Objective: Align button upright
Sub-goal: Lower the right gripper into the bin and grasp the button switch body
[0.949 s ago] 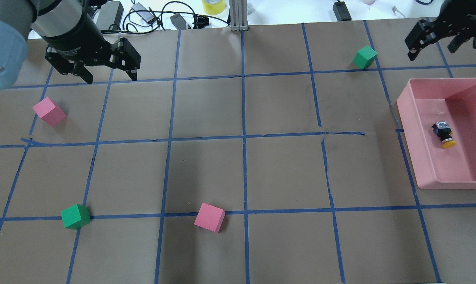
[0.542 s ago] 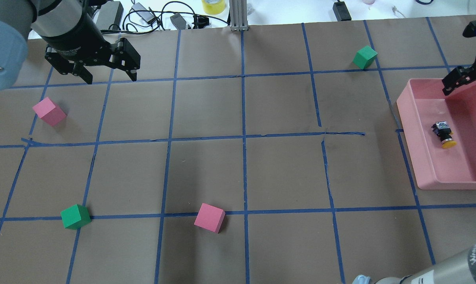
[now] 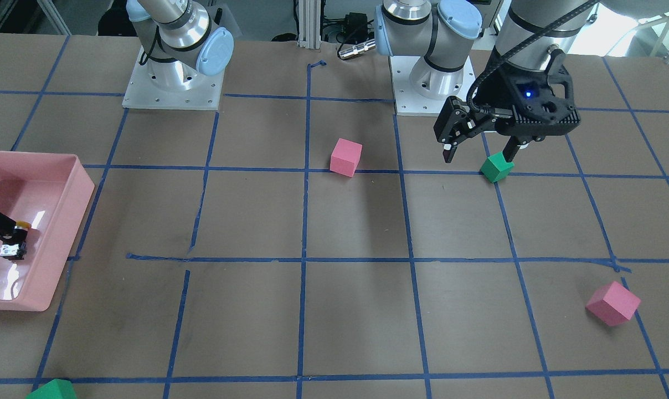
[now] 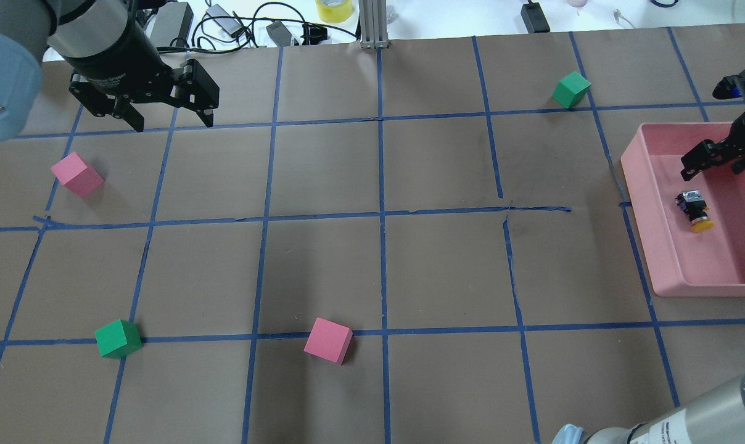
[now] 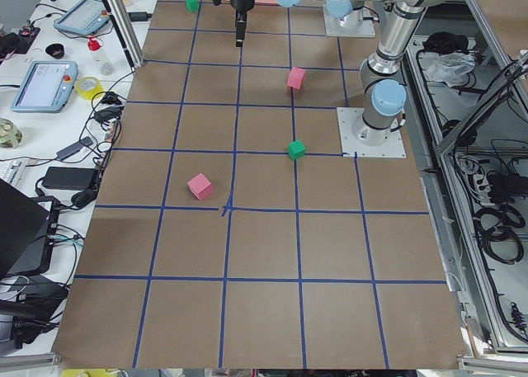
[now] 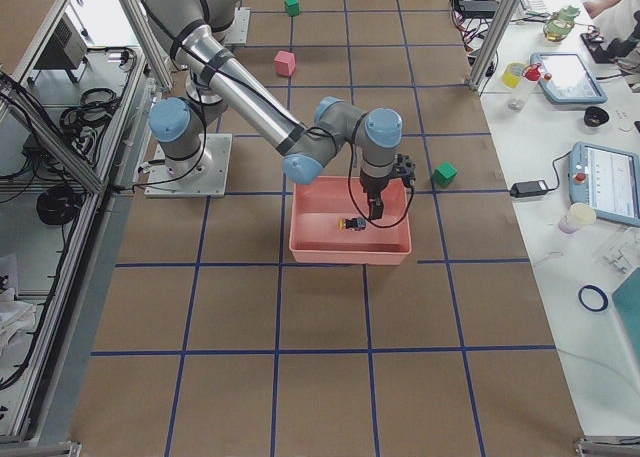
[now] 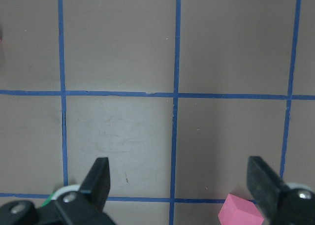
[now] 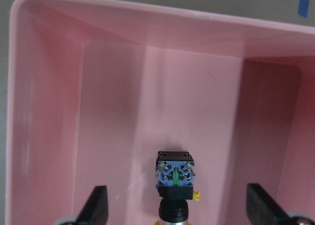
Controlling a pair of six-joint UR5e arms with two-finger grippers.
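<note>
The button (image 4: 693, 211) lies on its side inside the pink tray (image 4: 642, 206), yellow cap toward me and terminal base away. It also shows in the right wrist view (image 8: 174, 176), base up in the picture. My right gripper (image 4: 724, 168) is open and hangs over the far part of the tray, just beyond the button. In the right wrist view its fingers (image 8: 97, 205) stand wide to either side of the button without touching it. My left gripper (image 4: 174, 123) is open and empty at the far left of the table, above bare paper.
Two pink cubes (image 4: 76, 174) (image 4: 328, 340) and two green cubes (image 4: 118, 338) (image 4: 571, 89) stand on the taped grid. Cables, power bricks and a yellow tape roll (image 4: 334, 9) lie beyond the table's far edge.
My right gripper has come in from the far right corner to over the tray and toward the button. The left arm and the button have not moved.
</note>
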